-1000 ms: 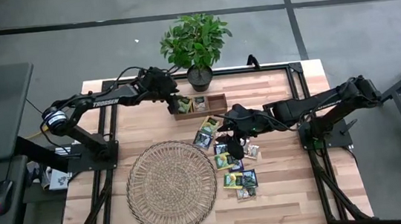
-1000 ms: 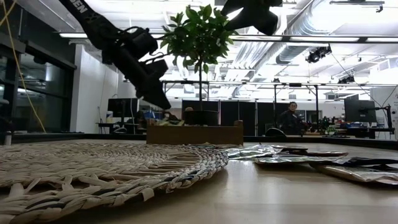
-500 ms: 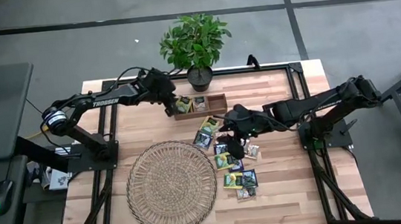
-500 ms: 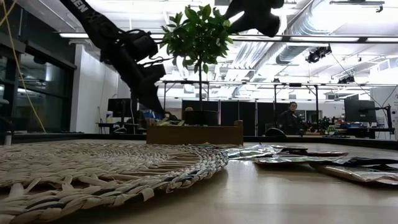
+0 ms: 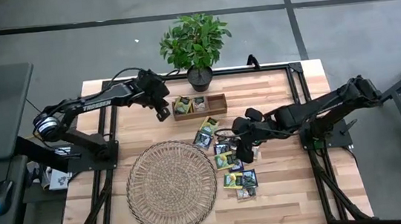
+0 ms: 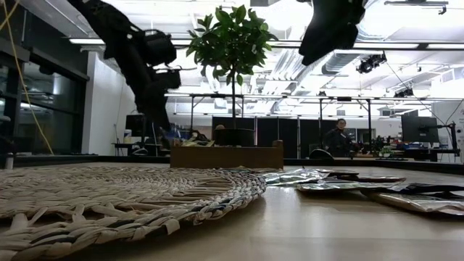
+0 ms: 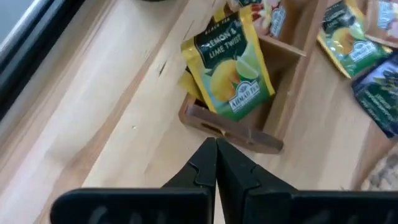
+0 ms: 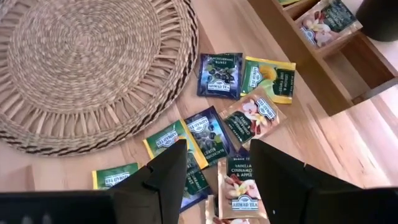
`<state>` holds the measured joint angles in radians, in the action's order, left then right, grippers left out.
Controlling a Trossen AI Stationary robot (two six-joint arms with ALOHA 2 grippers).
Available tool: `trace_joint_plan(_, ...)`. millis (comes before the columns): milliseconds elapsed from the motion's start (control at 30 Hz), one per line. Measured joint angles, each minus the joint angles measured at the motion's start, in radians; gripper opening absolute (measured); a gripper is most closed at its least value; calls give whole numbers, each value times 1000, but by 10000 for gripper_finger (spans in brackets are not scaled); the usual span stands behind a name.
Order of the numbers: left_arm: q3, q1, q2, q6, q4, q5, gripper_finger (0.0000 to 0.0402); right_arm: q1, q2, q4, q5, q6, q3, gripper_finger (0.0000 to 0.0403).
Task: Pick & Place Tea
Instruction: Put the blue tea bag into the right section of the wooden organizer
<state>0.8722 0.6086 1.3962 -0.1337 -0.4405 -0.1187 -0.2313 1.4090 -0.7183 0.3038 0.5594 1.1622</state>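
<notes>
Bright, even overhead light; low down, glaring ceiling strip lights (image 6: 406,46) silhouette the leafy green potted plant (image 6: 230,43), and the nearest round woven wicker mat (image 6: 109,199) blurs.

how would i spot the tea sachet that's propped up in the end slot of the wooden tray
Find the potted plant at the table's far edge; the wooden tray sits just before it. In its end slot nearest the left hand leans a yellow-green sachet picturing lemon and lime, tilted, not flat.

You are in an open industrial lab: beyond the potted plant (image 6: 230,43) run exposed ceiling ducts (image 6: 348,36), strip lights, workstation monitors (image 6: 416,129) and a seated person (image 6: 338,138).
</notes>
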Motion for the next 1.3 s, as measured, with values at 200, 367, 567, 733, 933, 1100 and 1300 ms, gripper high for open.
trace_joint_plan(200, 0, 0, -94, -12, -86, -24, 0, -49, 0, 6, 56, 78, -8, 171)
trace_joint_plan(367, -54, -67, -177, 21, -97, -55, 0, -94, -1, 118, 41, 186, -123, 171)
trace_joint_plan(567, -156, -248, -249, 153, 13, -24, 0, -151, -1, 358, 5, 331, -270, 171)
trace_joint_plan(733, -215, -423, -256, 266, 165, 41, 0, -158, -1, 465, 28, 356, -316, 171)
trace_joint_plan(933, -268, -575, -203, 386, 349, 156, 0, -110, 3, 528, 72, 288, -323, 171)
trace_joint_plan(1100, -274, -621, -154, 441, 402, 214, 0, -51, 27, 583, 56, 217, -323, 171)
trace_joint_plan(1300, -275, -622, -69, 467, 508, 184, 0, 23, 119, 733, -30, 128, -323, 171)
